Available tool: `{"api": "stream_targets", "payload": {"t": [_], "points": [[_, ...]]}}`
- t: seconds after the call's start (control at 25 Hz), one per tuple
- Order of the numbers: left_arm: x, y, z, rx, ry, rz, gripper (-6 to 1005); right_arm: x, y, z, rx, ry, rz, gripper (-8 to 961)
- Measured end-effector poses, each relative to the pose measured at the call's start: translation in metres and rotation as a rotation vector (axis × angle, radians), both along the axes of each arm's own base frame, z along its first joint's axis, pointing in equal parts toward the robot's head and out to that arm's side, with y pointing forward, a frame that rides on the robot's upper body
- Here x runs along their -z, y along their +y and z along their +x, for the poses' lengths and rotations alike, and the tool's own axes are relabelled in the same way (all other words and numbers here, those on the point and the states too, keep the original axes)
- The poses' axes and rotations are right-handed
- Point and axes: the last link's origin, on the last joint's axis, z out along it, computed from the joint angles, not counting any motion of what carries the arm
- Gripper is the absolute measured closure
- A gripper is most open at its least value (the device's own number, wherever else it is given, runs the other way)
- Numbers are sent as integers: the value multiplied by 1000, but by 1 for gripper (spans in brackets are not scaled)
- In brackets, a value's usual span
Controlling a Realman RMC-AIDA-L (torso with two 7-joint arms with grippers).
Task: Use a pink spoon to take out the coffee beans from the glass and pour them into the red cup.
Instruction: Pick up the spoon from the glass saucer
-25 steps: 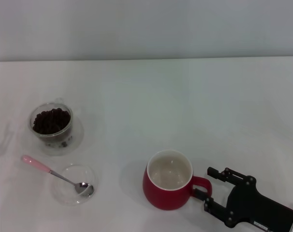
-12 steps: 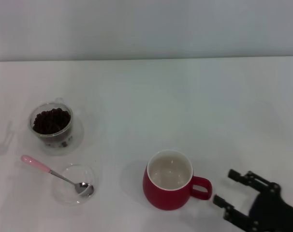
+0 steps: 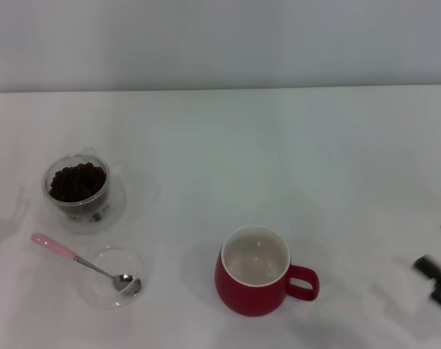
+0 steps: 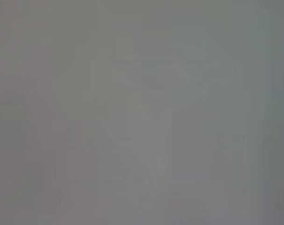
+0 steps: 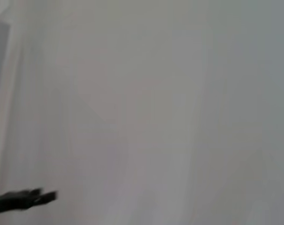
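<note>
The pink spoon (image 3: 57, 249) lies with its metal bowl in a flat clear glass dish (image 3: 97, 294) at the front left, its handle sticking out to the left. The glass (image 3: 60, 207) with the coffee beans (image 3: 77, 182) stands just behind it. The red cup (image 3: 253, 298) stands at the front middle, white inside showing, handle to the right. My right gripper (image 3: 437, 246) is open and empty at the right edge of the head view, well right of the cup; one dark fingertip (image 5: 25, 199) shows in the right wrist view. My left gripper is out of view.
The white table (image 3: 228, 160) stretches back to a grey wall (image 3: 220, 43). The left wrist view shows only a blank grey surface. A faint shadow lies on the table's left edge (image 3: 2, 225).
My right gripper has pulled away from the red cup's handle to the right, from beside it to the frame's right edge. The cup, spoon and glass have not moved.
</note>
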Motion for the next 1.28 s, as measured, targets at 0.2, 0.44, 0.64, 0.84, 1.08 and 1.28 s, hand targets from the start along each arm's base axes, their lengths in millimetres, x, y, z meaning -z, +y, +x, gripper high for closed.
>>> {"api": "stream_targets", "payload": {"t": [0.2, 0.44, 0.64, 0.84, 1.08, 1.28], "points": [[4, -22, 5, 62, -185, -9, 111, -24, 4, 2, 18, 34, 176, 274], [2, -58, -1, 149, -710, -86, 112, -55, 22, 8, 61, 34, 404, 274], [15, -67, -7, 110, -993, -193, 112, -80, 40, 14, 109, 41, 556, 275], [33, -65, -12, 25, -1138, -323, 111, -95, 53, 16, 147, 48, 667, 275], [50, -59, -10, -37, -1167, -436, 119, -96, 65, 14, 136, 33, 656, 275], [66, -56, -11, -124, -1188, -513, 126, -96, 62, 14, 129, 30, 656, 276]]}}
